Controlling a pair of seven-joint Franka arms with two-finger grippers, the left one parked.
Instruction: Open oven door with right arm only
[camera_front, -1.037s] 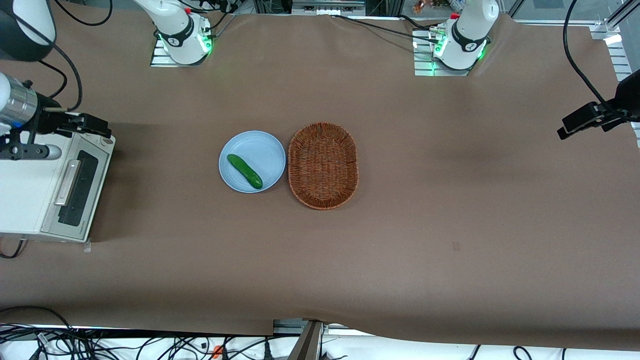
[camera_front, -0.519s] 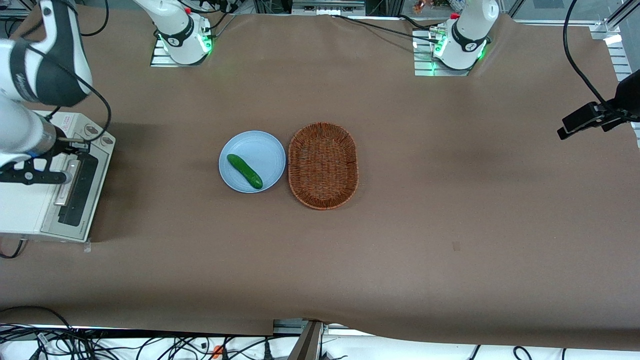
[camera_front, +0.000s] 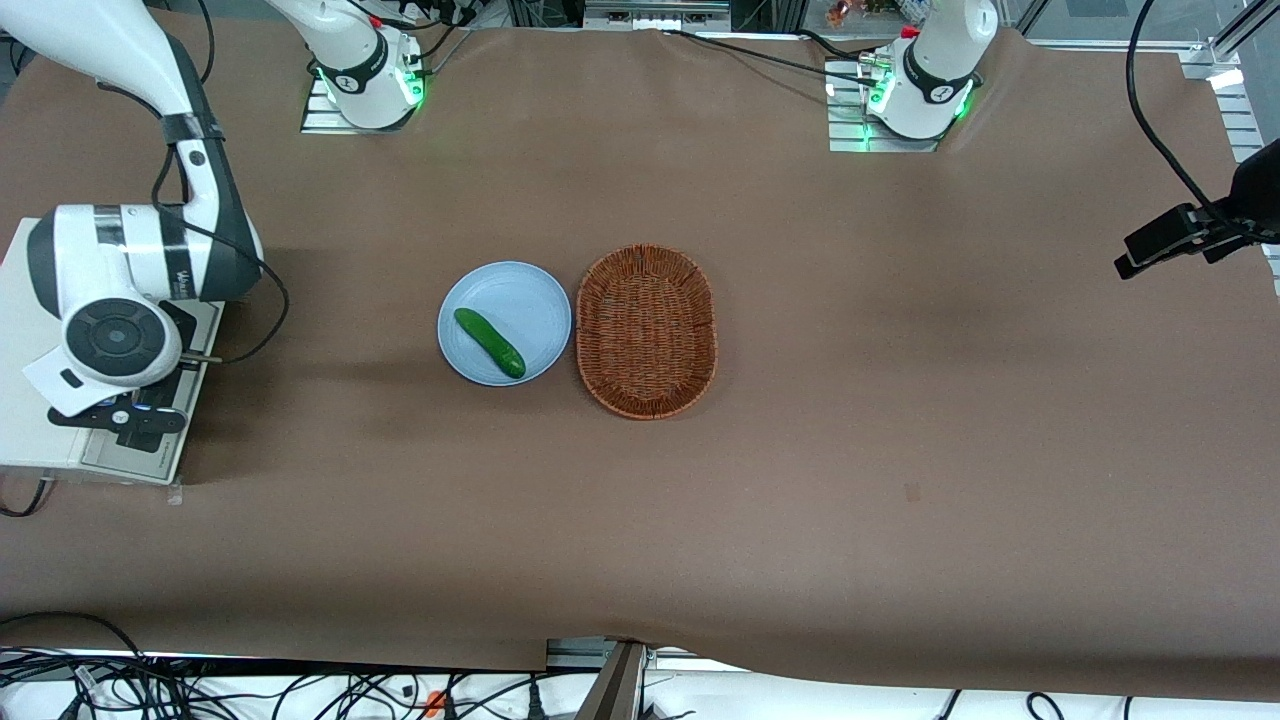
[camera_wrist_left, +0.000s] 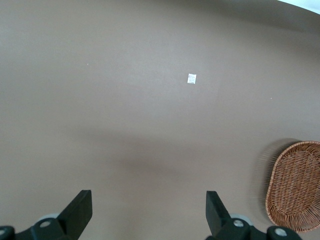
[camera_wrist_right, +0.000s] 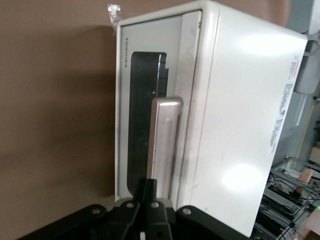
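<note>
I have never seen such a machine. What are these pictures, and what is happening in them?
These show two white robot arms at a brown table. One camera looks down from the front; two more sit on the arms' wrists. The right arm hangs over a cream oven at its end of the table. Its pincer, fingers together, is at the oven door, by the silver handle. The door is closed. Mid-table lie a blue plate with a cucumber and a wicker basket beside it.

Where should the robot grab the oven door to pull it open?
Grab the silver bar handle on the oven door. It stands off the dark glass, so fingers can probably close across it from above. The gripper sits at one end of the bar, fingers together.
</note>
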